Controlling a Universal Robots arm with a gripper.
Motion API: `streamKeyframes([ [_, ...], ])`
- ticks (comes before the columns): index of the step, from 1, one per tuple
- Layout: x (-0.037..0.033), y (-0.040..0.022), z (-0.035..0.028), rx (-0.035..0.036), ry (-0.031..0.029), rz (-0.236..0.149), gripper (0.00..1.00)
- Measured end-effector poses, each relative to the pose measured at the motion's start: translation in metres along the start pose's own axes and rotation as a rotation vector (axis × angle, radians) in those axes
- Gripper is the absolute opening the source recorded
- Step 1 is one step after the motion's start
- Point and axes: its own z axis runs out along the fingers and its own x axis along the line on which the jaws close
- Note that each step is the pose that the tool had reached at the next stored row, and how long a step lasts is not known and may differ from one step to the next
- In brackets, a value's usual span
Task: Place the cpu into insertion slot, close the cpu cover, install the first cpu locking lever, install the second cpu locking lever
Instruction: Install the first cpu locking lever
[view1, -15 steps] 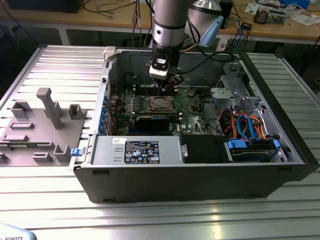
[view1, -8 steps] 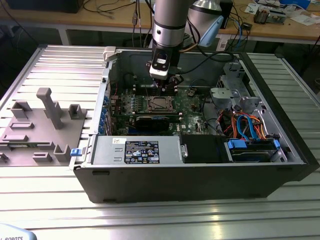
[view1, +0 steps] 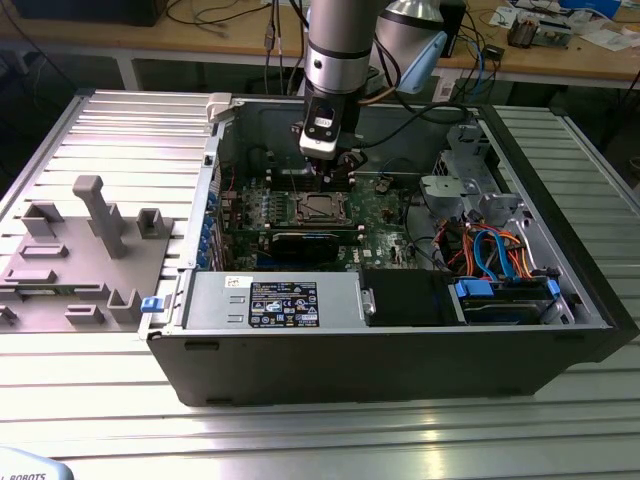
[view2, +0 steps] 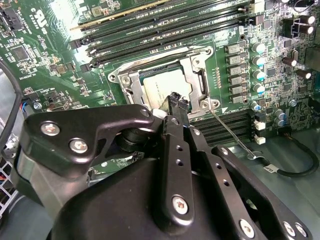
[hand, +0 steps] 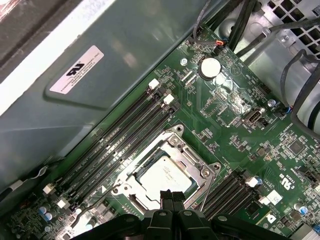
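One cpu lies flat in the insertion slot, silver top up; being square, it has no long axis. The cpu cover frames it. The tool, fingertips pressed together, hangs over one cpu edge and hides it; contact is unclear.

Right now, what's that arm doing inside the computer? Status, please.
Tool shut, nothing in it, tips at the cpu cover edge. Cpu seated, cover flat around it. One thin lever sticks out past the cover's corner.
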Motion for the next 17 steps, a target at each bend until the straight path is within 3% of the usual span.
streamKeyframes([
  [17,0.0,0.0,0.0,0.0003,-0.0005,-0.031,0.11],
])
